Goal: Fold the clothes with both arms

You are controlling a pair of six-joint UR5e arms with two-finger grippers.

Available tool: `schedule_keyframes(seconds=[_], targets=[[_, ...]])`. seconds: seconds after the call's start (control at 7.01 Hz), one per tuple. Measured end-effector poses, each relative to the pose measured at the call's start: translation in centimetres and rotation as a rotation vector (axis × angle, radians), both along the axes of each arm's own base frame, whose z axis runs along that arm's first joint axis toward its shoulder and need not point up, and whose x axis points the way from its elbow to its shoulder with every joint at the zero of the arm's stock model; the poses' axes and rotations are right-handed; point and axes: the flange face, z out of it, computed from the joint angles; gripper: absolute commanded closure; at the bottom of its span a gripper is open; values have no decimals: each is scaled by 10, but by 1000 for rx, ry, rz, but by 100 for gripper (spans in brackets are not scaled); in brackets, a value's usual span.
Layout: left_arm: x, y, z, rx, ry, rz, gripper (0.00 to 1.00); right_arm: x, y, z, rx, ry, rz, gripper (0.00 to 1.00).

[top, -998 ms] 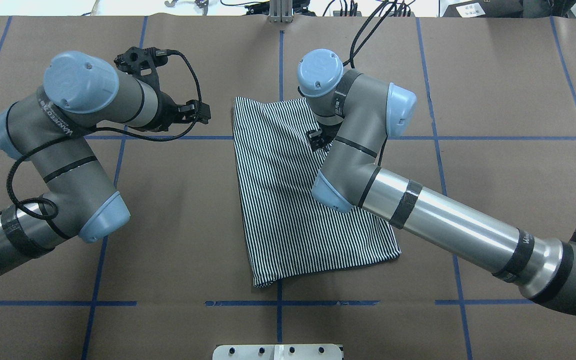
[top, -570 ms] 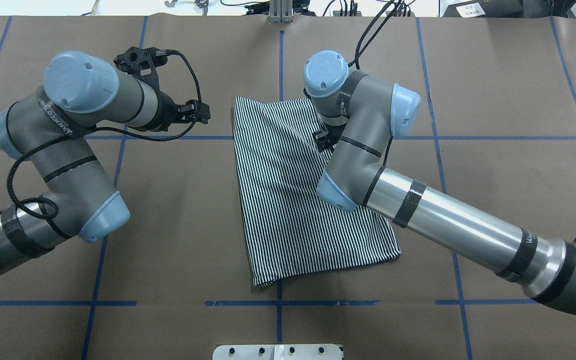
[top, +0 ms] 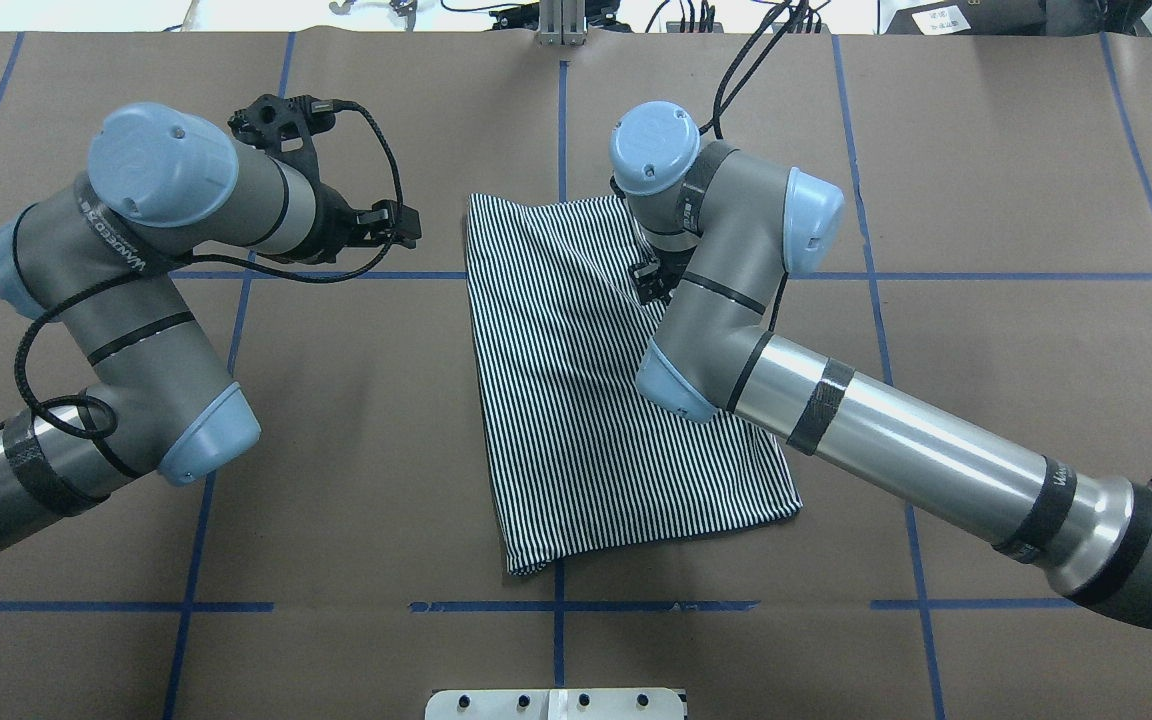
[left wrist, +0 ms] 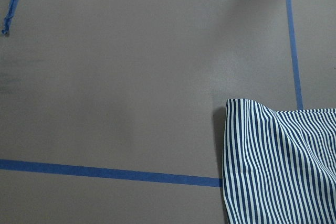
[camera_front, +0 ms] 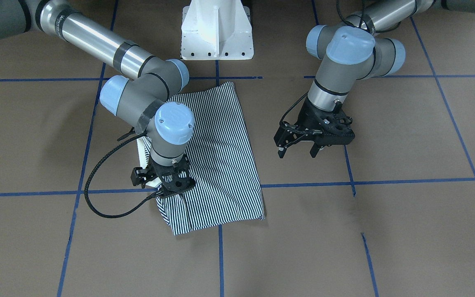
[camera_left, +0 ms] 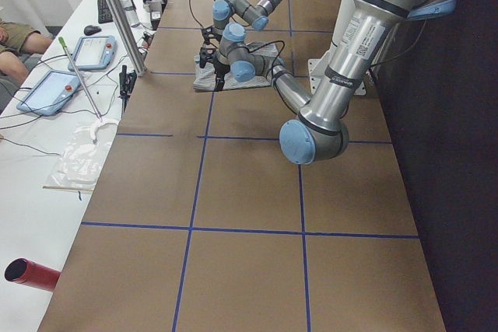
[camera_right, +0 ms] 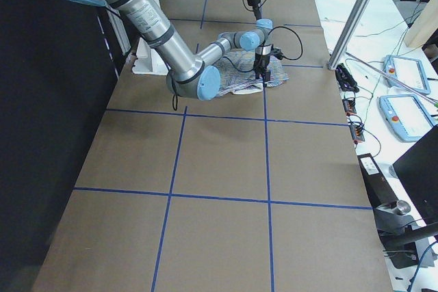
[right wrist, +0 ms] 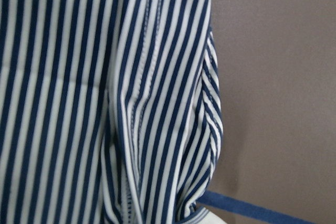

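Garment: the striped polo shirt (top: 576, 400) lies folded in a rough four-sided shape, flat on the surface (camera_front: 386, 231). It sits in the middle, in front of the white pedestal base (camera_front: 217, 33).
Garment position: it straddles a crossing of the blue tape lines (camera_front: 386, 180), and its far edge lies near the operators' side of that crossing.
Garment detail: navy-and-white striped cloth shows on top, with a plain white patch beside the right pincer. At the far corner on the robot's right the cloth is bunched into small folds.
Right arm: the right arm (top: 836, 430) reaches across the shirt from the robot's right, with its wrist pointing straight down.
Right pincer: the right pincer (camera_front: 170, 187) is down at the bunched corner, in contact with the cloth. It is open, but the ends of its fingertips are hidden by the wrist and the cloth, so I cannot tell what, if anything, it grips.
Right wrist view: striped cloth with a stitched seam fills most of the view, close up.
Left arm: the left arm (top: 136, 250) stands to the robot's left of the shirt, apart from it.
Left pincer: the left pincer (camera_front: 296, 154) hangs above bare surface with its jaws spread wide and nothing between them.
Left wrist view: it shows a shirt corner, tape and brown surface.
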Motion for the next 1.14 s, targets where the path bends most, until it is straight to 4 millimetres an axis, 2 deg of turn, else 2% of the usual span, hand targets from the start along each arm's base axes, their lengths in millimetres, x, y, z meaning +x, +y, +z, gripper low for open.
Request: schedule_keyframes(seconds=[0.71,0.86,1.14], targets=[[0,0,2,6,7,0,0,3,-3,-3,-3,-11,13,0],[0,0,3,5,6,0,0,2,-3,-5,-1,-20,13,7],[0,0,4,5,5,0,0,-1,-2,-9,-2,-52,10,54]])
